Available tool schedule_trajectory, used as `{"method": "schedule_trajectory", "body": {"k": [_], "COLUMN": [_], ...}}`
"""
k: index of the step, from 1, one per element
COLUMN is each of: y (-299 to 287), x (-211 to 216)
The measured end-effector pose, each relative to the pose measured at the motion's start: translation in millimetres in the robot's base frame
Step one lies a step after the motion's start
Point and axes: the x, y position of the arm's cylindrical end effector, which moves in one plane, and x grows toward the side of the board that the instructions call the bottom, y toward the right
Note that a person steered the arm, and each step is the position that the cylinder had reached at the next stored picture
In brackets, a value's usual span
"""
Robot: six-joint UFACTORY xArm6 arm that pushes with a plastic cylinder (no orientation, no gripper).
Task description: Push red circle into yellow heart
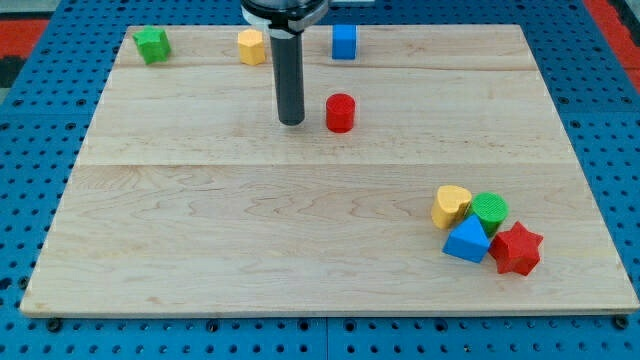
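Note:
The red circle (341, 112) stands on the wooden board in the upper middle of the view. The yellow heart (451, 206) lies toward the lower right, touching a green circle (489, 212) and a blue triangle (467, 241). My tip (292, 121) rests on the board just left of the red circle, with a small gap between them. The rod rises straight up from the tip to the view's top edge.
A red star (518, 249) sits at the right of the lower-right cluster. Along the board's top edge stand a green star-like block (152, 44), a yellow hexagon (251, 46) and a blue cube (344, 41). The board (200, 220) lies on a blue pegboard.

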Motion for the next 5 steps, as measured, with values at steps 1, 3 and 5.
{"method": "schedule_trajectory", "body": {"k": [1, 3, 5], "y": [39, 130, 130], "x": [-24, 65, 101]}}
